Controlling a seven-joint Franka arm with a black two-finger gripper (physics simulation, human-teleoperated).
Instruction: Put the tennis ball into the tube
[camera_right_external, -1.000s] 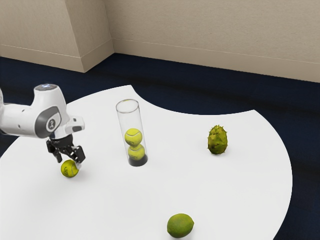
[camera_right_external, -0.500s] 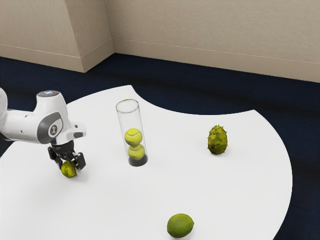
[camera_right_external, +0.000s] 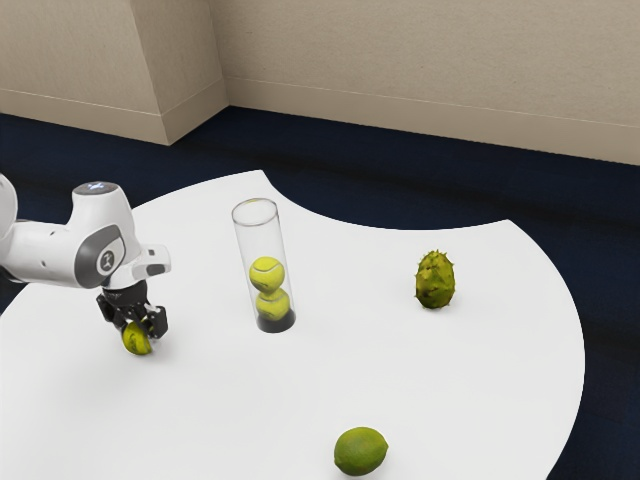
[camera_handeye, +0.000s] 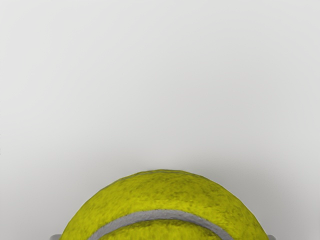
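White tabletop (camera_right_external: 230, 410), claw (camera_right_external: 140, 328) closed on the tennis ball (camera_right_external: 137, 343)

Smooth, matte white table with a curved edge, a concave bite taken out of its far side. Dark navy floor (camera_right_external: 350, 185) past it, then beige walls (camera_right_external: 400, 60) with a paler skirting band (camera_right_external: 420, 118) along the foot.

From my remote seat: I have the claw pointing down, its black fingers pressed to the ball from two sides. Ball sits low, at table level, outside the tube (camera_right_external: 262, 235). Wrist view gives me fuzzy yellow-green felt and a curved grey seam, with grey fingertip edges against either flank.

Tube stands upright near the claw, on its exterior view's right side. Clear, thin-walled cylinder, round rim, black base (camera_right_external: 276, 322). Two balls stacked inside: upper ball (camera_right_external: 267, 273) resting on lower ball (camera_right_external: 272, 304). Rim is higher than my fingertips, so the tall side wall stands between the claw and that stack.

Well apart from the claw, past the tube, I note a spiny fruit (camera_right_external: 435, 280): olive green, upright oval, bumpy with short points. Lime (camera_right_external: 361, 451) also lies well apart from the claw, toward the exterior camera: green, rounded, slightly pointed at its end, faint sheen on the skin.
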